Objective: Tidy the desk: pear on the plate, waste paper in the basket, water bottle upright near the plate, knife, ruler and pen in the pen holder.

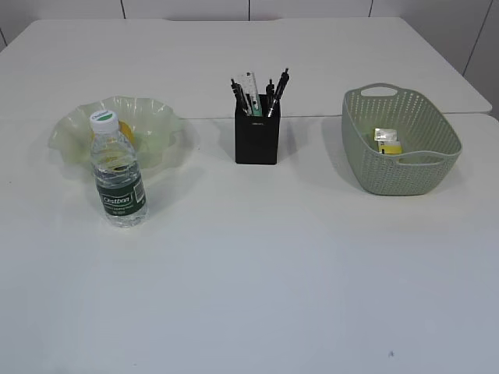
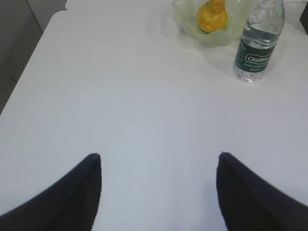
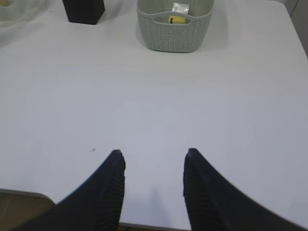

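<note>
Pear [image 2: 212, 15] sits in plate [image 1: 160, 125]; water bottle [image 1: 118, 173] upright beside it. Left gripper [image 2: 159, 161] and right gripper [image 3: 153, 156] both released, empty.

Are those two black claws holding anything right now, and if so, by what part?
Nothing is held. The left gripper and the right gripper both stand open over bare desk, with only tabletop showing between their fingers.
</note>
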`<state>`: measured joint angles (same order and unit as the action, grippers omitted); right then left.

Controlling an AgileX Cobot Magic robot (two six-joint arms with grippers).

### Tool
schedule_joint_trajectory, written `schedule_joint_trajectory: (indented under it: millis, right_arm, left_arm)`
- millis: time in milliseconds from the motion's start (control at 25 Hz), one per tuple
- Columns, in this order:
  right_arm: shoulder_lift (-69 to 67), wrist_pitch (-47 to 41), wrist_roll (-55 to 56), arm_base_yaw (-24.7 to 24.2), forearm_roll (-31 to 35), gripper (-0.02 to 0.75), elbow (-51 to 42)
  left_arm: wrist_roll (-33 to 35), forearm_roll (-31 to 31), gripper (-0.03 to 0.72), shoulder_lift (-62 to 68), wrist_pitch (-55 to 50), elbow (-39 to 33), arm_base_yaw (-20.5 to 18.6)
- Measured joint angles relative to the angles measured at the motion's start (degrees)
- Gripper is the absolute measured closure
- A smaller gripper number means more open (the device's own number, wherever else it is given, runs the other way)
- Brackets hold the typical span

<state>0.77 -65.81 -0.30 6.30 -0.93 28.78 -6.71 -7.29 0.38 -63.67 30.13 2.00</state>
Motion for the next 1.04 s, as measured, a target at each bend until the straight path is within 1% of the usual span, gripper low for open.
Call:
schedule_joint_trajectory:
  millis: [160, 240, 1040]
  right_arm:
    - [0.1, 0.0, 0.0, -4.3, 0.0, 0.433, 0.0]
    - [0.1, 0.0, 0.0, -5.3, 0.0, 0.433, 0.0]
    - [0.1, 0.0, 0.0, -5.5, 0.0, 0.434, 0.0]
  left_arm:
    - [0.0, 0.0, 0.161, 0.0, 0.0, 0.0, 0.0]
    - [0.0, 0.0, 0.161, 0.0, 0.0, 0.0, 0.0]
    - [0.0, 0.0, 0.161, 0.0, 0.0, 0.0, 0.0]
